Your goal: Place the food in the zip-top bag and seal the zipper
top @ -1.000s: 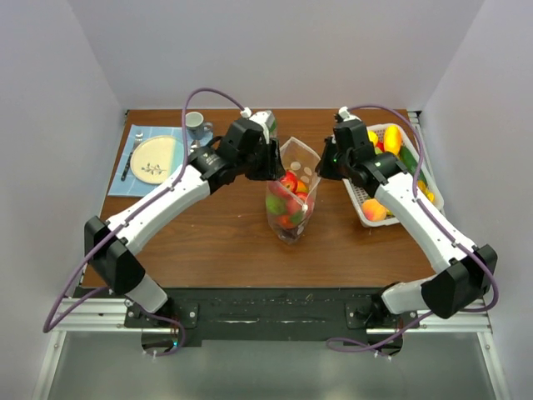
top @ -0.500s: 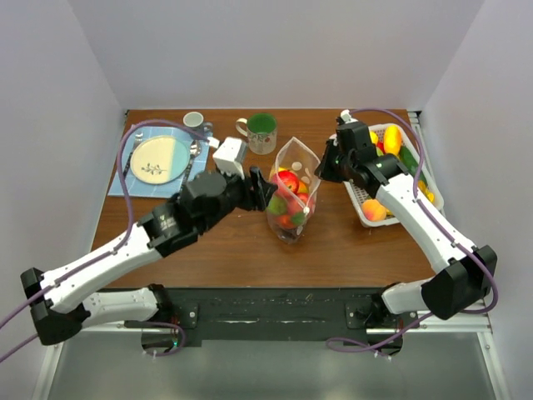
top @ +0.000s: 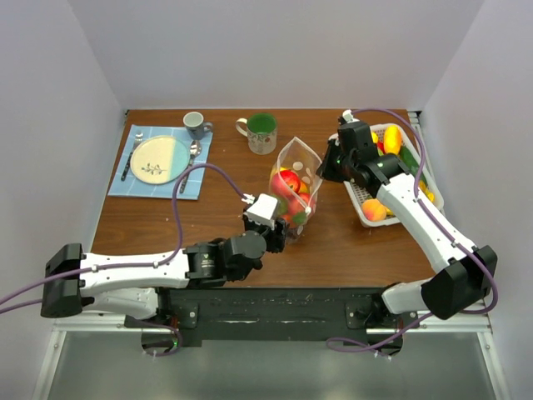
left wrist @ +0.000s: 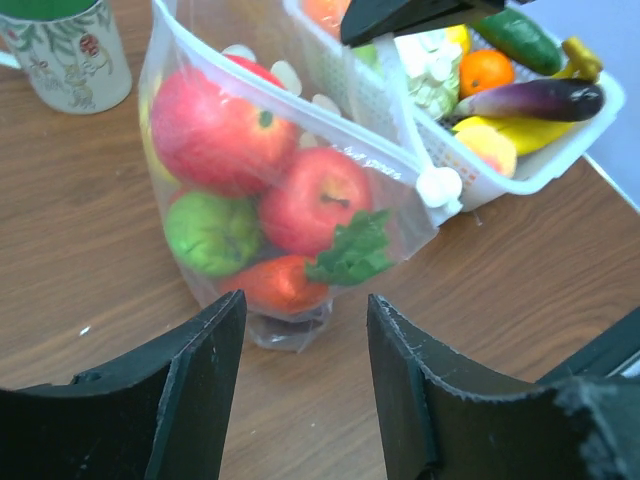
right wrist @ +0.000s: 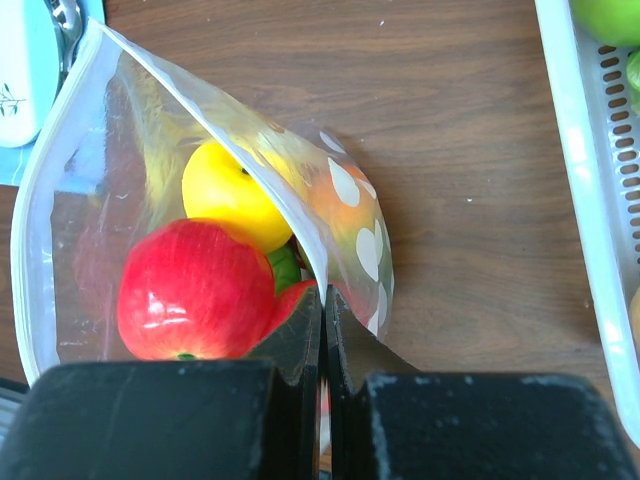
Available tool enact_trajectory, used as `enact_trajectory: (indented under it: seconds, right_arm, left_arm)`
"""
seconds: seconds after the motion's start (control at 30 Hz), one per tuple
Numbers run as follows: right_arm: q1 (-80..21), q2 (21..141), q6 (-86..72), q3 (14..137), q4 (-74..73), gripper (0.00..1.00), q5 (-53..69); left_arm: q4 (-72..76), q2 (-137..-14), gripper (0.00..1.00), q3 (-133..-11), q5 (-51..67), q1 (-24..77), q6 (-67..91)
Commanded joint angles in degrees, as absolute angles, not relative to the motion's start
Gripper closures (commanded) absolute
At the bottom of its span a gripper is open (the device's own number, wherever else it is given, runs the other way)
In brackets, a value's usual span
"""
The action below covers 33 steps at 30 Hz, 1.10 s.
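Note:
The zip-top bag (top: 293, 200) stands upright mid-table with its mouth open, clear with white dots (left wrist: 290, 80). Food fills it: red apples (left wrist: 215, 135), a green fruit (left wrist: 210, 232) and a yellow fruit (right wrist: 235, 205). The zipper (left wrist: 345, 138) runs along the mouth as a pale strip (right wrist: 25, 250), with a white slider at its right end. My right gripper (right wrist: 323, 290) is shut on the bag's right rim (top: 321, 171). My left gripper (left wrist: 305, 300) is open and empty, raised well above the table on the near side of the bag.
A white slatted basket (top: 366, 212) with more toy fruit and vegetables stands right of the bag (left wrist: 560, 155). A green mug (top: 261, 133) is behind the bag, with a grey cup (top: 196, 124) and a plate on a blue mat (top: 155, 158) at the back left.
My left arm has swung away from the bag's mouth and back toward the near edge, ending in front of the bag, still well above the table. The right arm and the bag have held still.

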<state>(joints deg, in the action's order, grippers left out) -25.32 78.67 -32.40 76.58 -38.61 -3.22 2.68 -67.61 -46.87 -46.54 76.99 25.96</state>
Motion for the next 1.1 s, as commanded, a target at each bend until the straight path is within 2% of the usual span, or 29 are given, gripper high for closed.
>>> enact_trajectory:
  seconds: [0.0, 0.13, 0.3, 0.63, 0.83, 0.97, 1.07]
  right_arm:
    - [-25.14, 77.08, -33.4, 77.7, -39.2, 1.0, -2.99]
    - [-25.14, 77.17, -34.1, 77.78, -39.46, 1.0, -2.9]
    - [-25.14, 77.08, -34.98, 77.43, -39.29, 1.0, -2.2]
    - [-25.14, 76.46, -35.6, 77.78, -40.08, 1.0, -2.37]
    - [-25.22, 76.64, -36.03, 77.78, -40.17, 1.0, -2.2]
    - [-25.14, 76.73, -36.03, 77.78, -40.25, 1.0, -2.2]
    - [-25.14, 76.9, -36.04, 77.96, -40.43, 1.0, -2.2]
  left_arm:
    - [23.15, -67.94, 0.42, -43.43, -45.46, 77.34, 19.52]
    - [31.62, -68.82, 0.4, -39.04, -41.14, 77.96, 18.29]
    - [43.39, -72.76, 0.3, -36.56, -43.32, 80.33, 13.63]
    - [48.25, -82.26, 0.27, -42.89, -53.95, 81.04, 8.26]
    - [50.36, -85.69, 0.33, -45.61, -58.88, 81.04, 7.38]
    - [51.24, -86.75, 0.42, -45.7, -61.34, 81.04, 7.47]
    - [51.68, -87.54, 0.53, -45.7, -60.82, 81.04, 6.51]
